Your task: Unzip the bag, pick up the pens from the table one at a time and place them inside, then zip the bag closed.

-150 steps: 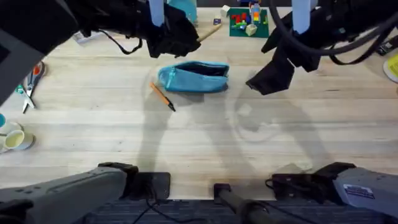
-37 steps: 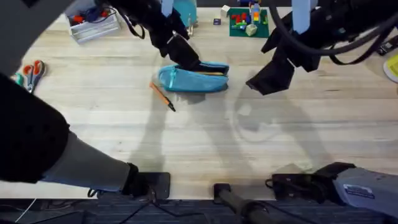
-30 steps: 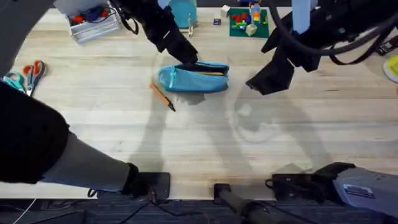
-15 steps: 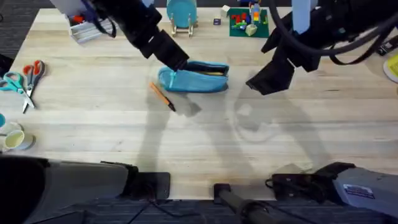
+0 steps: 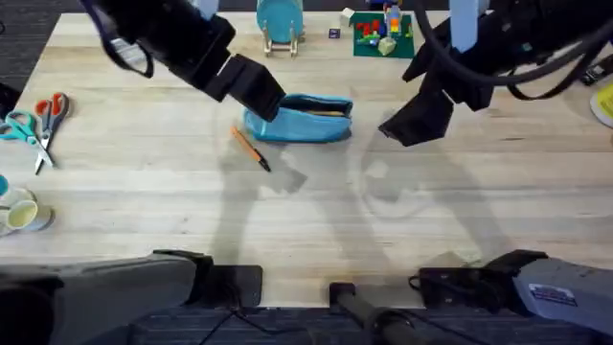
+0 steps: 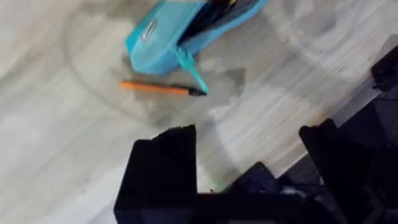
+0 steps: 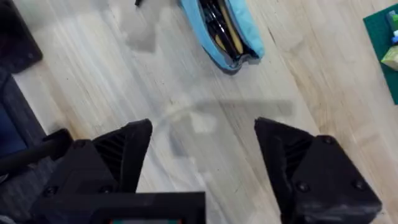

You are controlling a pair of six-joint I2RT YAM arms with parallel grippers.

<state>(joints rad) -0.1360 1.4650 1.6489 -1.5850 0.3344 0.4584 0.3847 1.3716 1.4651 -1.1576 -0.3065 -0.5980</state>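
Both grippers, left gripper [image 6: 249, 155] and right gripper [image 7: 202, 146], gape empty; one orange pen [image 5: 250, 149] beside one bag [image 5: 299, 118].

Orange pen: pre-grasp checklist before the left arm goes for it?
1. Bag unzipped: ok, the opening gapes in the right wrist view.
2. Tan pen already inside the bag: ok.
3. Orange pen free on the table, beside the bag: ok, nothing lies on it.
4. Left gripper open and empty: ok.
5. Left gripper lined up over the orange pen: not ok, it hangs off to one side.
6. Right gripper clear of the bag: ok, open and empty, off past the bag's right end.
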